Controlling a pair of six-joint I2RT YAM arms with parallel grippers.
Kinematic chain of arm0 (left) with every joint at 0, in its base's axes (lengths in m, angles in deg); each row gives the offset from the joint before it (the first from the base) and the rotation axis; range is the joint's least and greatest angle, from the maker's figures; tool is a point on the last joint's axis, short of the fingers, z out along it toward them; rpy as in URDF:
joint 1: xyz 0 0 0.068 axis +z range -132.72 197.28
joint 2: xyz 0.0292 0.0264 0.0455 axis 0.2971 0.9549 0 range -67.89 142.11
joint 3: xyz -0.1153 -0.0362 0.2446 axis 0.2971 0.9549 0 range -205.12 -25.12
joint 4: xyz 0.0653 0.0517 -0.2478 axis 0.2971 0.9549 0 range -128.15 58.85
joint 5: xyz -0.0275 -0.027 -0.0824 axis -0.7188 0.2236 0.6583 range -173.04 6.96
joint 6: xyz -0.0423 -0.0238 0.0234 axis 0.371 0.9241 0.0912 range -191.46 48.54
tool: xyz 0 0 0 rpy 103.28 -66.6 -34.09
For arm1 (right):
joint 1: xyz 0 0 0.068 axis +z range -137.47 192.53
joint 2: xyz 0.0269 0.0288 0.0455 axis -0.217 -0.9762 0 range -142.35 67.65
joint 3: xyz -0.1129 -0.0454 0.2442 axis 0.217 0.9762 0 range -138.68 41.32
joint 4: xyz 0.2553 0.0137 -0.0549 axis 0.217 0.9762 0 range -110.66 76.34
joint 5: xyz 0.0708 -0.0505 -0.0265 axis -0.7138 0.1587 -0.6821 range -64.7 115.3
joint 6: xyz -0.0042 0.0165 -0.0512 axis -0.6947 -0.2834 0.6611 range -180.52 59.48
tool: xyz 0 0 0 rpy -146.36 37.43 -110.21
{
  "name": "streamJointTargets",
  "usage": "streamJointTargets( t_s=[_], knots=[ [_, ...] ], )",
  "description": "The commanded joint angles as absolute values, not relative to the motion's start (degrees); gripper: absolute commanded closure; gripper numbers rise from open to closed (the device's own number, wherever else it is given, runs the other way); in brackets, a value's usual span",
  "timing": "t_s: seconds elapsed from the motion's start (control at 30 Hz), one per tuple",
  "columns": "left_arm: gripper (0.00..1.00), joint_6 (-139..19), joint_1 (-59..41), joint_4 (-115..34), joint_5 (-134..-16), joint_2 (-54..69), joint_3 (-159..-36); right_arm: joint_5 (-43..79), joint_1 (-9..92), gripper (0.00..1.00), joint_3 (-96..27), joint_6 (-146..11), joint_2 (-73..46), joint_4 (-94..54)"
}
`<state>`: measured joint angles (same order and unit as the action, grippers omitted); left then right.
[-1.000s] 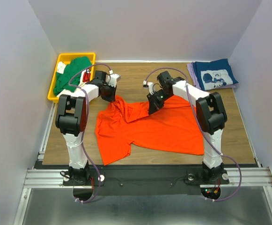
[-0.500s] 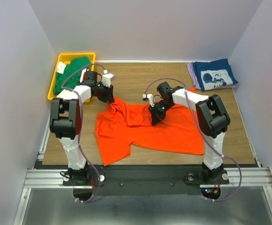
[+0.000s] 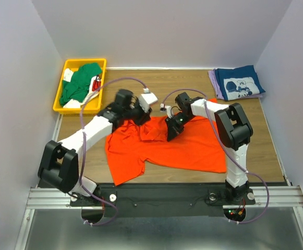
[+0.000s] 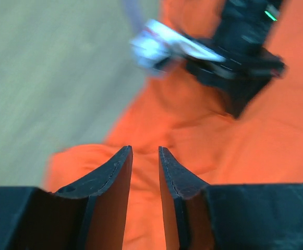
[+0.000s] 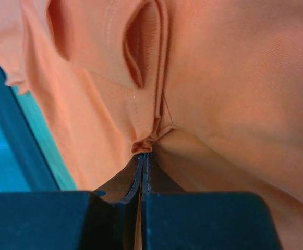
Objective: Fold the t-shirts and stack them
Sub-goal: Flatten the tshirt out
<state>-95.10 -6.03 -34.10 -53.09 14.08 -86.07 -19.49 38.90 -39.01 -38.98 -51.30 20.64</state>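
The left hand (image 4: 145, 151) had just parted its fingers, empty, and swung over the orange t-shirt (image 3: 188, 148) rumpled at the middle of the desk (image 3: 156, 79), whose fold the right hand (image 5: 142, 156) still pinched, so flattening looked unfinished.

Plain pale walls, faintly lavender, close in the wood-grain counter (image 3: 167, 78) on three sides: back wall (image 3: 161, 31), left wall (image 3: 10, 104) and right wall (image 3: 300, 94). The light is even and soft, with faint shadows. An aluminium rail (image 3: 49, 198) runs along the near edge. Below it lies a grey surface (image 3: 161, 234), possibly sheet metal.
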Motion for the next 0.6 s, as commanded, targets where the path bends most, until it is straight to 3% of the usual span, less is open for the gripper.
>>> streamJointTargets(
  t_s=[0.0, 0.3, 0.57],
  knots=[
    [0.62, -91.2, -15.3, -37.9, -64.7, 14.0, -81.4, -23.6, 37.3, 0.99, -40.6, -43.3, -53.5, 19.2],
    [0.61, -90.4, -26.2, -39.4, -74.6, 21.5, -82.2, -29.3, 35.2, 0.99, -40.7, -46.5, -55.7, 19.2],
    [0.62, -89.6, -28.6, -39.3, -76.2, 27.2, -85.2, -29.6, 34.5, 0.99, -39.9, -46.3, -55.4, 19.2]
  ],
)
